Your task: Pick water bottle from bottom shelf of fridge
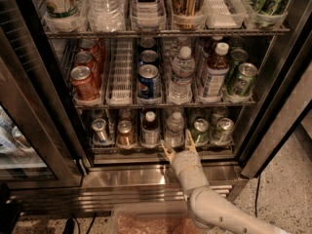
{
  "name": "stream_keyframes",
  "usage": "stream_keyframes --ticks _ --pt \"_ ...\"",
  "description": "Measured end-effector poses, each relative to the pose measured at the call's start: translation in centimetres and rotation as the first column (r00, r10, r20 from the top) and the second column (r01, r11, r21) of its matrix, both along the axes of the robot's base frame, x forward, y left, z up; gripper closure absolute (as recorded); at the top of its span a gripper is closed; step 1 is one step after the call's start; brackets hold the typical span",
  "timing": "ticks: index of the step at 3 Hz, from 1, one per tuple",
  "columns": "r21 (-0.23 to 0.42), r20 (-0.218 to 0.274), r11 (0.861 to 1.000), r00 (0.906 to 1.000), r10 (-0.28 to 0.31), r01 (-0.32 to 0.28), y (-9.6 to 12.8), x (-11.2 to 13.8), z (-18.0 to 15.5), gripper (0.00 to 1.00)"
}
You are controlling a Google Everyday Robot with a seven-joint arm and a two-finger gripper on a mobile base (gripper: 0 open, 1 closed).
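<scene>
The fridge (273, 106) stands open in the camera view. On its bottom shelf (161, 149) the water bottle (174, 128), clear and ribbed with a white cap, stands in the fourth lane from the left. My gripper (178, 145) is right in front of the bottle's base, at the shelf's front edge. Its two fingers (189, 139) are spread apart on either side of the bottle's lower part, not closed on it. The arm comes up from the lower right.
Left of the water bottle stands a white-capped bottle of dark liquid (150, 127), then cans (126, 132). Green cans (200, 130) stand to its right. The middle shelf holds cans and another water bottle (182, 74). The steel slatted base (126, 189) and a pinkish tray (151, 223) lie below.
</scene>
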State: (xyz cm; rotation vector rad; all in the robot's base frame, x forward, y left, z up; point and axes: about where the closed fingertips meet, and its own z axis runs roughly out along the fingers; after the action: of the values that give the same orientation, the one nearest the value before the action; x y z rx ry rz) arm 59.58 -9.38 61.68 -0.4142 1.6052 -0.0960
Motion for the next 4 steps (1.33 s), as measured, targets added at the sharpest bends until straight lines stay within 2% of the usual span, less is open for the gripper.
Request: stream_keyframes --ticks 2,4 --pt "0.055 0.02 0.998 0.9993 -0.032 0.031 0.3 1.4 0.1 0.35" --pt "0.073 0.021 0.996 0.9984 -0.053 0.051 0.4 2.6 -0.4 0.37"
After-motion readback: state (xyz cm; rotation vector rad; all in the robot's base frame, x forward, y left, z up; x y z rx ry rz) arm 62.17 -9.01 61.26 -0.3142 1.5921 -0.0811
